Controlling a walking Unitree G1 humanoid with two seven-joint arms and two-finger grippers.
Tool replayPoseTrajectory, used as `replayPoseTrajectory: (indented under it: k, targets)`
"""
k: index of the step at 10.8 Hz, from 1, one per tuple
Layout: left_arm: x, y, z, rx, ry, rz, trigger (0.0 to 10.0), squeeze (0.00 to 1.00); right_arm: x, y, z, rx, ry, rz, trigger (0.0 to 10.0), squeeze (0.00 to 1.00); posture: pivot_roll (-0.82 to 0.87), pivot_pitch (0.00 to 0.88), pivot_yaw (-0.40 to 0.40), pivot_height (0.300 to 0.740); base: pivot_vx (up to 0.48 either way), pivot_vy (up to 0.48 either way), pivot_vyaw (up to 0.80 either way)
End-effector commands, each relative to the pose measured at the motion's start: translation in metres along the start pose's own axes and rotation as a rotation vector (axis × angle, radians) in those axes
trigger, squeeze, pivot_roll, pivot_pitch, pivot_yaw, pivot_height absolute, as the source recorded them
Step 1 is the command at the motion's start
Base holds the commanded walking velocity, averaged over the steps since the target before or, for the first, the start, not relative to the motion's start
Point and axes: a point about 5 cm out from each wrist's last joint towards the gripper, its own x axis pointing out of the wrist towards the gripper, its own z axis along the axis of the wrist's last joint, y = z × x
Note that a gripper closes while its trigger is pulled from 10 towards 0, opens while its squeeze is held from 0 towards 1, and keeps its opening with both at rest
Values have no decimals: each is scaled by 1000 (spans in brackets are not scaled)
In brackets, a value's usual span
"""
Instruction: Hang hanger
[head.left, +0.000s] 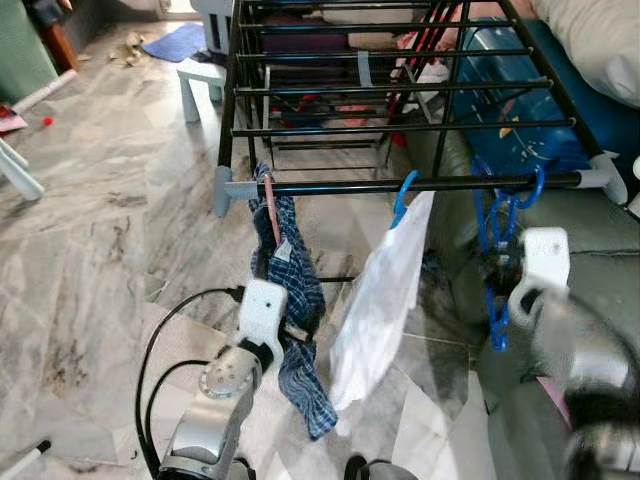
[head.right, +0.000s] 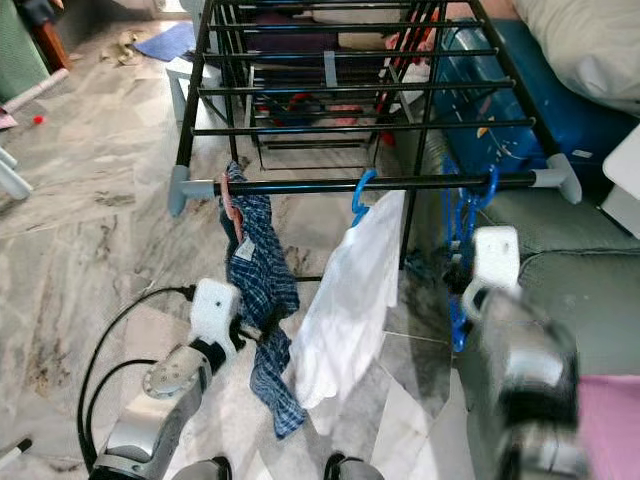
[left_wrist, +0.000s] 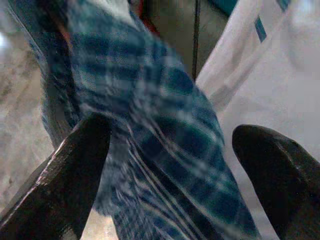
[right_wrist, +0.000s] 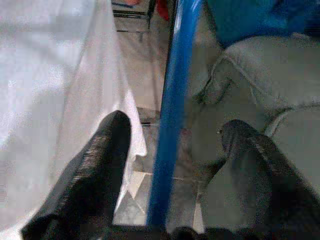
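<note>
- Our right claw (right_wrist: 170, 165) stands wide, its fingers either side of the blue hanger (right_wrist: 172, 110) without pinching it.
- That hanger hangs by its hook on the rack's front bar (head.left: 420, 185), just beside the sofa (head.right: 590, 270).
- We should confirm the hook sits fully over the bar before backing straight out, clear of the white garment (head.left: 385, 300).
- Our left claw (left_wrist: 165, 165), also wide, straddles the plaid garment (head.left: 295, 290); we avoid snagging it.
</note>
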Motion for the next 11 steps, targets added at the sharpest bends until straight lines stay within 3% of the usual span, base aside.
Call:
replayPoseTrajectory:
  k: [1,6,9,10,11]
  targets:
    - [-2,2,4,14,-31,34,10000,0,-6,2,5,-22,-68,-39,10000,1000,-47,187,-38,740,0,0,0]
    - [-6,7,40,33,-225,127,10000,0,-47,18,11,9,-246,-138,10000,1000,-47,196,-54,740,0,0,0]
    - [-4,6,36,46,-203,144,10000,0,-45,23,17,12,-247,-142,10000,1000,-48,190,-60,740,0,0,0]
    - [-4,5,38,49,-204,146,10000,0,-42,24,16,41,-221,-142,10000,0,-43,193,-63,740,0,0,0]
    - [-4,6,38,52,-202,150,10000,0,-42,26,16,76,-216,-134,10000,0,-42,201,-63,740,0,0,0]
